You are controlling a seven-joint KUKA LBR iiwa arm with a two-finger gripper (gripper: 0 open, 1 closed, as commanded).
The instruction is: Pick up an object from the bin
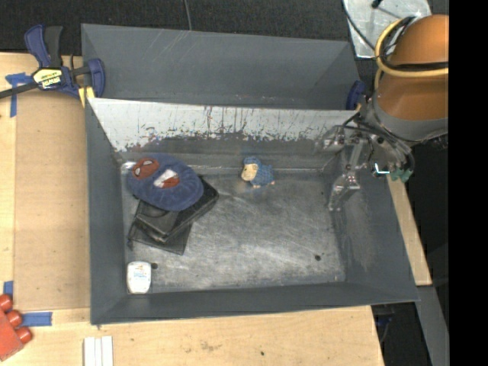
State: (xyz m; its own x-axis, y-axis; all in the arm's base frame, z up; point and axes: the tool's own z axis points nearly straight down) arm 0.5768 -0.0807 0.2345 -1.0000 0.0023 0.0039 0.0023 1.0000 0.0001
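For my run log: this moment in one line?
claw: right side, above bare floor | nearest: blue-and-tan toy, back middle | pick: not yet

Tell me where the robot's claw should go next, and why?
Probably a short move left, toward the small blue-and-tan toy figure by the back wall. The gripper hangs over bare floor at the right side of the grey metal bin, and that toy looks like the nearest thing to it. The floppy blue cloth with red patches lies farther left.
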